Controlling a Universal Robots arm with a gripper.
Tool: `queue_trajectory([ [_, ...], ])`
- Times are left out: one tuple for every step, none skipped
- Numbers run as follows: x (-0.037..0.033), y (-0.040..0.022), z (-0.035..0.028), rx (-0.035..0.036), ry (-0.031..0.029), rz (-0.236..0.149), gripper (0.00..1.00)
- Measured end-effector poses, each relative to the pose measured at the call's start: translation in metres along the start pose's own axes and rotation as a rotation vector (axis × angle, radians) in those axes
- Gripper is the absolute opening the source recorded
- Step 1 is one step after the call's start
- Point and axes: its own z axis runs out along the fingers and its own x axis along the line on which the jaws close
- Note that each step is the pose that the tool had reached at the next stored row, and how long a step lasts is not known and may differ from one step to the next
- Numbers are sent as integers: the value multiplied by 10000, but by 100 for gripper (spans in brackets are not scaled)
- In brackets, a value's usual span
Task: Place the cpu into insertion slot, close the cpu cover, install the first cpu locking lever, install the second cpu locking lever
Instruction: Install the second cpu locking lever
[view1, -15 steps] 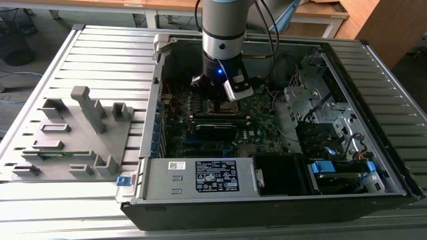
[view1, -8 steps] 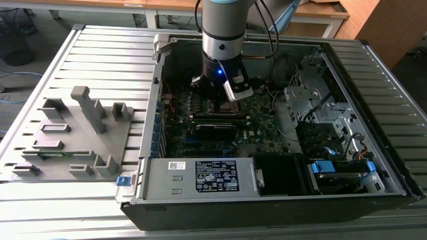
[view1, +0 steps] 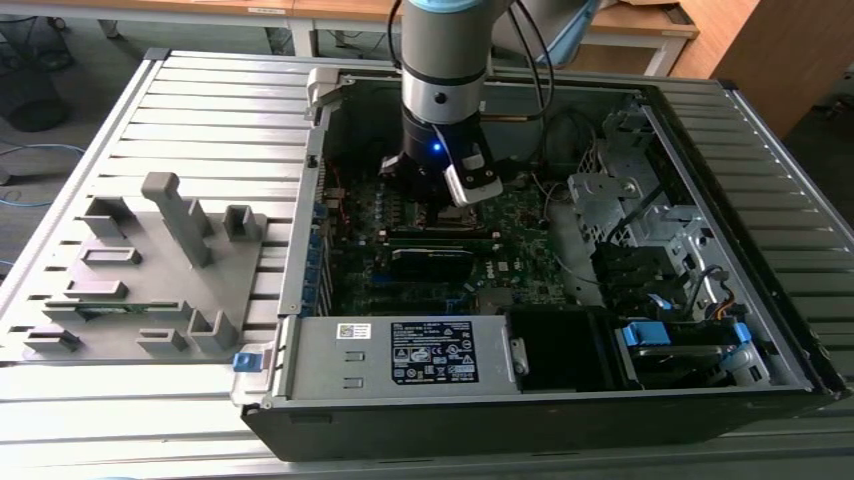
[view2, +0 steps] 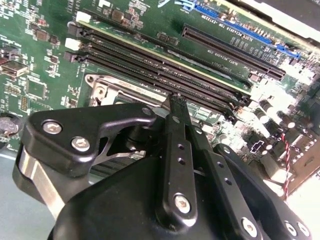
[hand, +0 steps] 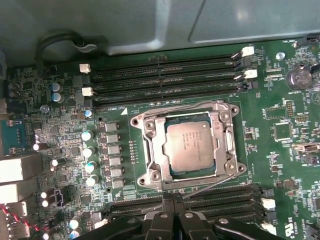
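The cpu (hand: 192, 142), a grey-brown square, lies flat in the insertion slot (hand: 141, 178) on the green motherboard. The silvery cpu cover (hand: 151, 145) is down around it, its window framing the chip. One thin wire lever (hand: 212, 183) slants out from the socket's edge nearest my fingers. Another runs along the opposite edge (hand: 190, 104). My gripper (hand: 173, 199) is shut with nothing between its fingers, its tip just off the socket edge, beside the slanting lever. In the second wrist view my gripper (view2: 176, 100) tip sits between the cover's rim (view2: 107, 87) and the memory slots. In the exterior view my gripper (view1: 447, 195) hangs low inside the case.
Long black memory slots (hand: 165, 75) flank the socket on two sides. Capacitors (hand: 89, 150) stand close by it. The open computer case (view1: 747, 130) walls in the board, with a power supply (view1: 400, 355) and drive cage (view1: 627, 210). A grey fixture tray (view1: 147, 270) lies at the exterior view's left.
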Motion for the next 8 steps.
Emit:
queue_trajectory([
  [4, -1, 6, 5, -1, -1, 11],
  [8, -1, 12, 9, -1, 0, 11],
  [16, -3, 17, 12, -1, 1, 11],
  [23, -4, 22, 14, -2, 2, 11],
  [28, -5, 26, 18, -2, 3, 11],
  [36, -6, 31, 22, -3, 6, 11],
  [47, -7, 36, 24, -4, 8, 11],
  [57, -9, 43, 26, -5, 11, 11],
])
